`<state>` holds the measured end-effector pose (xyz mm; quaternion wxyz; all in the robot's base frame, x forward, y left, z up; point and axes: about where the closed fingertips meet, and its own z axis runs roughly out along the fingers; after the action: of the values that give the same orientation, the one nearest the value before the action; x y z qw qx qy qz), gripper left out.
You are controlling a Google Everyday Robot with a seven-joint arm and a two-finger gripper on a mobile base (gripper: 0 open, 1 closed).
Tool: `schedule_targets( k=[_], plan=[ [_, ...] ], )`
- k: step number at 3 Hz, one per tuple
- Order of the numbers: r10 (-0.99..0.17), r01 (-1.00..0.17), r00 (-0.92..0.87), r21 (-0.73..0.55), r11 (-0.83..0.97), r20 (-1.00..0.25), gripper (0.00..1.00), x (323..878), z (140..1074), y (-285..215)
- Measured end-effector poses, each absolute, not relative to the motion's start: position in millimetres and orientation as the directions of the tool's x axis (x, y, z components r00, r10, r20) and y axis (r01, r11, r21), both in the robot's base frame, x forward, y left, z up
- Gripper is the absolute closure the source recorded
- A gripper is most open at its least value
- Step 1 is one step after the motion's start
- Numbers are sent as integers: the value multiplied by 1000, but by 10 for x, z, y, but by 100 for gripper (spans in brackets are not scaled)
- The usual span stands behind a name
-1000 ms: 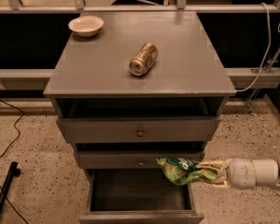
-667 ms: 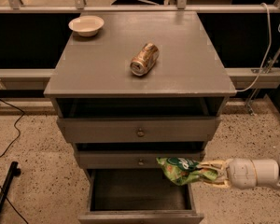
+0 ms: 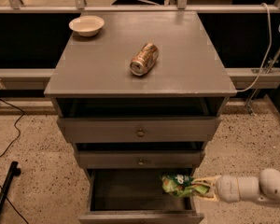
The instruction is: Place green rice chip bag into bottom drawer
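Observation:
The green rice chip bag (image 3: 178, 184) is a crumpled bright green foil bag held at the right side of the open bottom drawer (image 3: 140, 217), just above its dark inside. My gripper (image 3: 199, 187) reaches in from the right on a white arm and is shut on the bag's right end. The bottom drawer is pulled out below the two upper grey drawers with small knobs.
A gold-brown soda can (image 3: 144, 59) lies on its side on the grey cabinet top (image 3: 93, 73). A white bowl (image 3: 87, 25) stands at the top's back left. Black cables and a stand foot (image 3: 4, 190) lie on the speckled floor at the left.
The bag and my gripper have moved slightly lower toward the open bottom drawer. Nothing else has moved.

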<state>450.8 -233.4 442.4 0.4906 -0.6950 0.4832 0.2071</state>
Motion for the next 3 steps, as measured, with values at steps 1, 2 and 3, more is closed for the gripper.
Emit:
schedule_targets(
  k=[1, 2, 3],
  plan=[
    [-497, -881, 435, -468, -66, -750, 100, 4462, 3920, -2374],
    [-484, -879, 448, -468, -87, -751, 100, 4517, 3585, -2349],
    [-470, -873, 467, -476, -107, -749, 100, 4638, 3372, -2312]
  ],
)
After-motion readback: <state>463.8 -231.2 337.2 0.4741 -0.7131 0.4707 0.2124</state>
